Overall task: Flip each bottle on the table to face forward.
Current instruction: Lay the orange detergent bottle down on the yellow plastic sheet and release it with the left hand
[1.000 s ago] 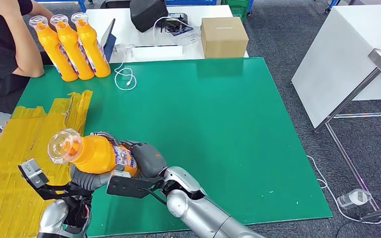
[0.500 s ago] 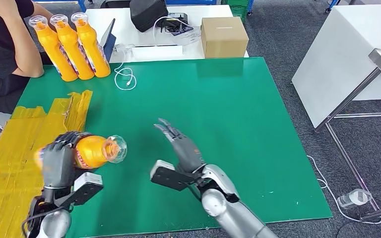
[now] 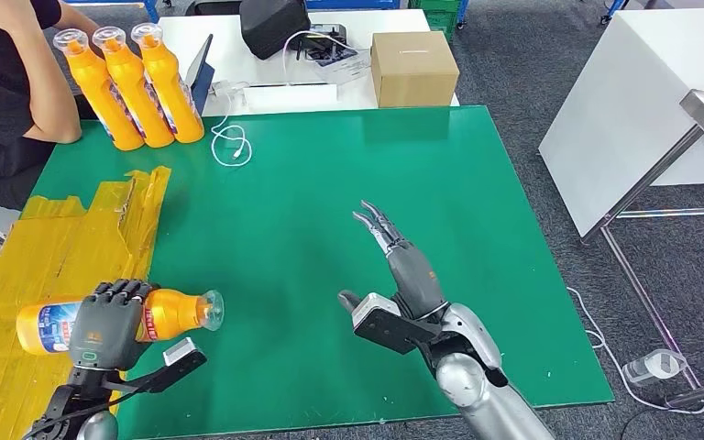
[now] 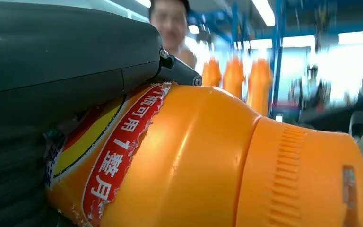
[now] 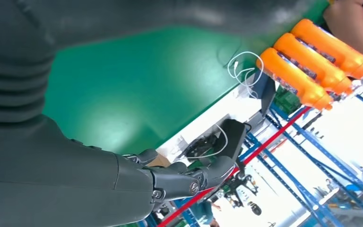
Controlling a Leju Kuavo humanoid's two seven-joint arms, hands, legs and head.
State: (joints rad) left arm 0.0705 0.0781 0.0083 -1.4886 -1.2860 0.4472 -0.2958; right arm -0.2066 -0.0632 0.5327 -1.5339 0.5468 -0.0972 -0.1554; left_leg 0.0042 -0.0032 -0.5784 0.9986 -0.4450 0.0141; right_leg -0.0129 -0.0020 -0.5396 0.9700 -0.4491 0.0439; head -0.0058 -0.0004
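From my head view, my left hand wraps over an orange bottle held sideways in the air above the near left of the green table, its clear cap pointing to my right and its base over the yellow tape patch. My fingers curl over its labelled middle and grip it. My right hand hovers over the table near its middle, holding nothing, fingers stretched out straight and apart. Three more orange bottles stand upright in a row at the far left corner, touching one another, beside a person's arm. A white cable lies just beside them, and a cardboard box sits on the white table beyond.

In my left wrist view, the bottle sits right against my hand, its red-and-yellow label partly under my grip.

In my right wrist view, my fingers extend above the green table, with the three bottles well apart from them.
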